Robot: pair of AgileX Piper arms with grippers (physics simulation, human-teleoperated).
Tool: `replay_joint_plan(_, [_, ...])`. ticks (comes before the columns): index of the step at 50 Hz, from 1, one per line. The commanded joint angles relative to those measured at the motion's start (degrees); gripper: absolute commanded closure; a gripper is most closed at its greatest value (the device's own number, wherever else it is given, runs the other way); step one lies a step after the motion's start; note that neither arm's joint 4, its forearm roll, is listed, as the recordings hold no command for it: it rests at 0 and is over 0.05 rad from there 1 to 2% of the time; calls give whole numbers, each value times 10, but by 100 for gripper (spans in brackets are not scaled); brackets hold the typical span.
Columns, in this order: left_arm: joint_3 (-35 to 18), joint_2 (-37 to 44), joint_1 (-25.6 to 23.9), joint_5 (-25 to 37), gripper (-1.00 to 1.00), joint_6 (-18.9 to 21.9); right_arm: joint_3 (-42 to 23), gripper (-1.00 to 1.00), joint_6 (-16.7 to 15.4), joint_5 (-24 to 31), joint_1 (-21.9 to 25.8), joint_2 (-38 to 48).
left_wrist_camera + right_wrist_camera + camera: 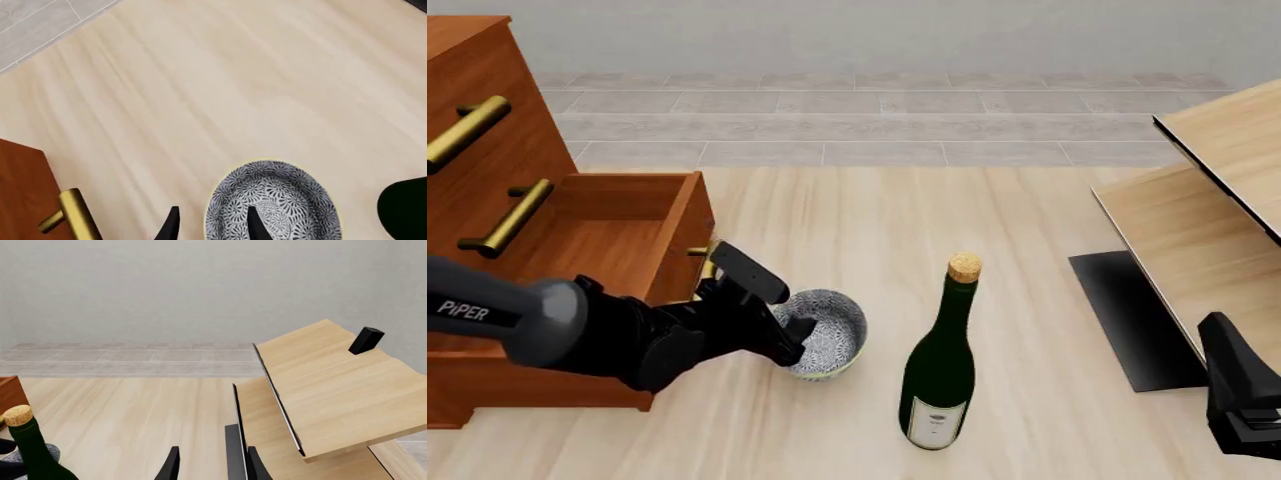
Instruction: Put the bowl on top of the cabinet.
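Left wrist: left fingers (210, 225) apart, straddling the near rim of the bowl (273, 202), one tip inside, one outside. Not visibly closed on it. A cabinet (23, 195) corner with a brass handle (70, 215) is just beside.

Front: bowl sits on the surface (988, 210) by the open drawer (627, 225), bottle (941, 365) near its other side. Risks: a thin rim pinch may let the bowl tilt or slip on the lift; the rising arm could clip the drawer front.

Right wrist: right fingers (210, 465) apart, holding nothing, by the pale furniture (327, 390).
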Motion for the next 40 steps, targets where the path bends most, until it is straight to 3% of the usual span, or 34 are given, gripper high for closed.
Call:
replay_joint_plan(1, [0,10,1,-4,-100,2,0,-100,0,0,0,0])
replay_joint_plan(22, [6,15,-4,-20,-100,5,0,-100,0,0,0,0])
replay_joint_plan(23, [9,5,9,-31,100,17,0,-100,0,0,0,0])
replay_joint_plan(40, [9,-69,20,3,100,6,0,-100,0,0,0,0])
